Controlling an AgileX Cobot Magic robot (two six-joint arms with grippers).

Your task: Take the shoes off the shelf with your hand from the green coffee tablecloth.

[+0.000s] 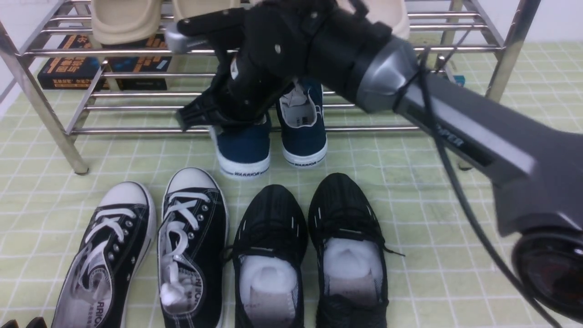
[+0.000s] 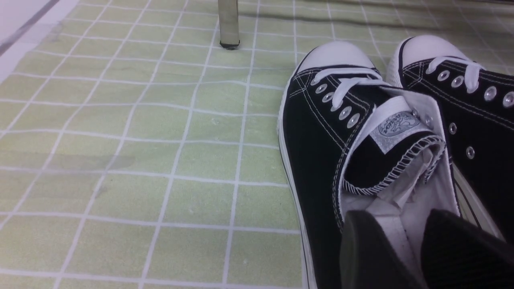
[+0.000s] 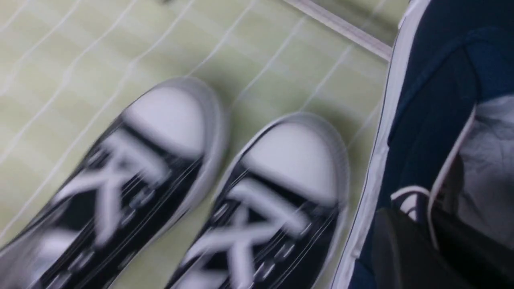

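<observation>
Front view first: the left navy slip-on [image 1: 243, 145] sits at the lower tier of the metal shelf [image 1: 145, 130], heel toward me and jutting past the front tube, its navy mate [image 1: 302, 123] just beside it. The right tool [image 3: 413, 241] is clamped on the side collar of the left slip-on; the right wrist view shows one finger outside the canvas and the other inside the opening. I judge that rim the sensible hold, thin enough to pinch while the rest of the shoe is wide. Gripped on one side only, the shoe could twist or catch a tube as I draw it out.

Nearer me on the pale green tablecloth [image 1: 423, 273], the black lace-ups [image 1: 196, 237] and the black mesh trainers [image 1: 271, 228] stand in a row, toes toward the shelf. They fill the middle, so I would lift the slip-on clear of them and look to the side for a landing spot. The left tool [image 2: 385, 245] stands apart, fingers spread over a lace-up, holding nothing that I can see; I would leave it out of this pull.
</observation>
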